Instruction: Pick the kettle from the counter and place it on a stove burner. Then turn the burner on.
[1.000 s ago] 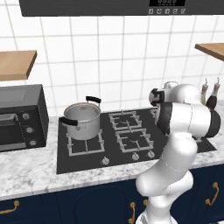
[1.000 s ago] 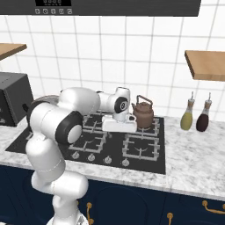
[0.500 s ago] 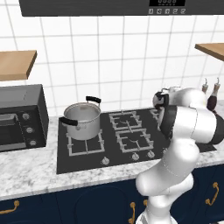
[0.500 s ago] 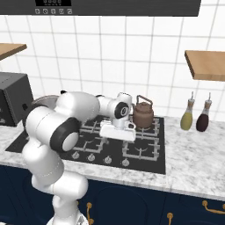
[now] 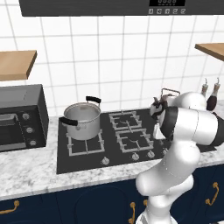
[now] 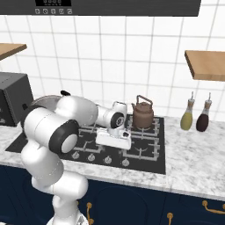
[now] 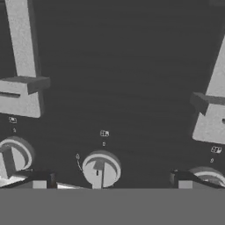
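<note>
Kettle [image 6: 143,115] on rear burner, just behind open claw [image 6: 113,139]

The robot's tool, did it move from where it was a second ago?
Yes. In the right base view the open tool has come forward and down, away from the small copper kettle on the back burner, toward the stove's front knobs.

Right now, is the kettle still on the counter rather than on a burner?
No, in the right base view the kettle stands on a rear grate of the stove, with the open gripper apart from it.
</note>
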Robot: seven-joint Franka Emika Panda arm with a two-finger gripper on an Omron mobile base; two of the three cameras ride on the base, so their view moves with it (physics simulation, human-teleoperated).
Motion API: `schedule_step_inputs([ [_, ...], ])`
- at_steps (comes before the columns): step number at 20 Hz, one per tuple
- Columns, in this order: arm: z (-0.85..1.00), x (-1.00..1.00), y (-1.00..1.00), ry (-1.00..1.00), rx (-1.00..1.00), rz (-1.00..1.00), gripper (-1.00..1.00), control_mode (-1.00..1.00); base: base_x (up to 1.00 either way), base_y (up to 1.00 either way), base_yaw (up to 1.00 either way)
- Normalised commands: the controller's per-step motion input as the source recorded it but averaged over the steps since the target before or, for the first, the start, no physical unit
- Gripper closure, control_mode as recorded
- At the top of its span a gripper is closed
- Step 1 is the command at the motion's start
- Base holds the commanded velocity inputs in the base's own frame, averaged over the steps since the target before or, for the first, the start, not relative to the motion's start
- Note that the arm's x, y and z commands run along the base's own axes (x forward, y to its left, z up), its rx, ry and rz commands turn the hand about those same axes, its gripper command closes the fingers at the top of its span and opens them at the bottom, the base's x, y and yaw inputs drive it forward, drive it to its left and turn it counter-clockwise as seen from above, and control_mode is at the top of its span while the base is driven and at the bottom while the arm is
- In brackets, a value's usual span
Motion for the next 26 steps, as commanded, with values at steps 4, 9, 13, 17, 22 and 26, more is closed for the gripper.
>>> schedule_step_inputs([
  [4, -0.43, -0.18, 0.0, 0.0, -0.01, -0.01, -1.0, -1.0, 0.0, 0.0, 0.0],
  [9, -0.3, 0.0, 0.01, 0.0, -0.04, 0.0, -1.0, -1.0, 0.0, 0.0, 0.0],
  [13, 0.0, -0.21, 0.17, -0.04, -0.07, 0.0, -1.0, -1.0, 0.0, 0.0, 0.0],
  [17, 0.0, -0.36, 0.04, -0.14, -0.01, 0.0, -1.0, -1.0, 0.0, 0.0, 0.0],
  [22, -0.06, 0.04, 0.0, -0.05, 0.0, -0.01, -1.0, -1.0, 0.0, 0.0, 0.0],
  [26, -0.1, 0.09, 0.0, 0.0, 0.0, 0.0, -1.0, -1.0, 0.0, 0.0, 0.0],
])
